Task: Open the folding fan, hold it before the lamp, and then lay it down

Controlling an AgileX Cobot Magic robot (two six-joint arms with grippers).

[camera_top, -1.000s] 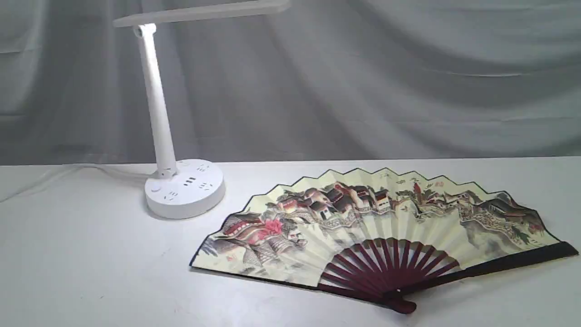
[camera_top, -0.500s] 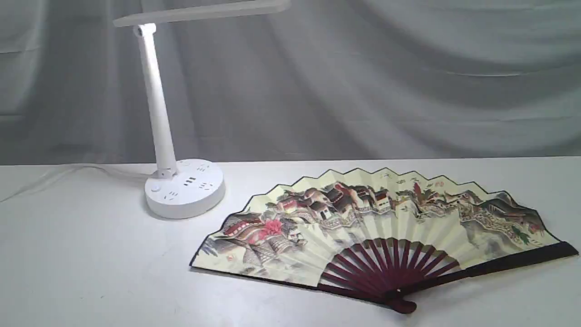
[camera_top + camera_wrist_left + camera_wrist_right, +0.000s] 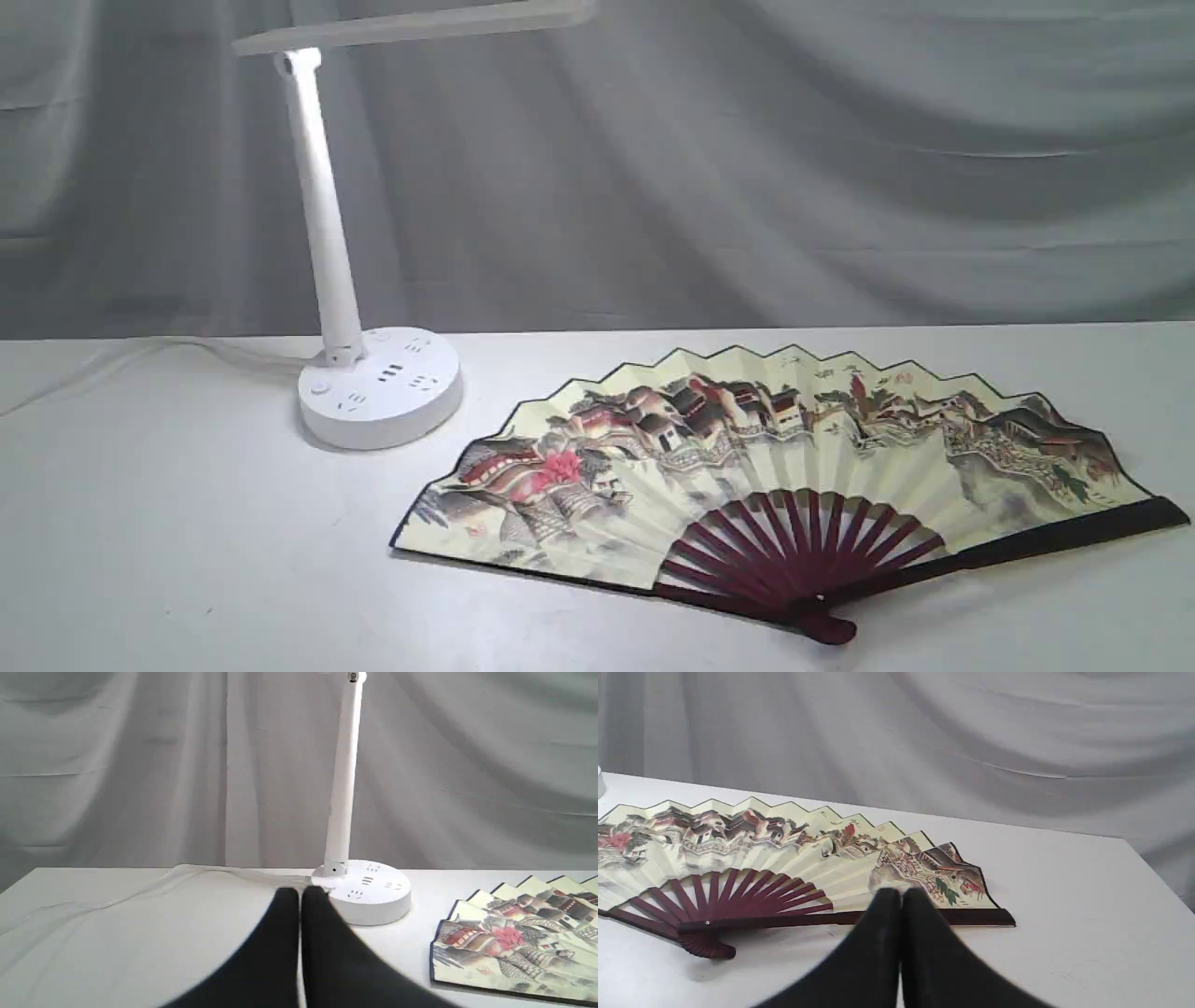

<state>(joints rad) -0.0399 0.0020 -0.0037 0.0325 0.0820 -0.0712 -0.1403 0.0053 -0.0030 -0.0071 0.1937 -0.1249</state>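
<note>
The folding fan point(image 3: 747, 476) lies fully spread and flat on the white table, painted side up, its maroon ribs meeting at a pivot near the front edge; it also shows in the left wrist view point(image 3: 514, 947) and the right wrist view point(image 3: 784, 858). The white lamp point(image 3: 327, 233) stands to its left, its bar head reaching right over its round base point(image 3: 380, 387). Neither arm appears in the exterior view. My left gripper point(image 3: 300, 896) is shut and empty, short of the lamp base point(image 3: 364, 896). My right gripper point(image 3: 901, 896) is shut and empty, just short of the fan's right guard stick.
A white cable point(image 3: 140, 359) runs from the lamp base to the left across the table point(image 3: 187, 560). A grey draped cloth point(image 3: 747, 187) hangs behind the table. The table's right edge point(image 3: 1157, 882) shows in the right wrist view.
</note>
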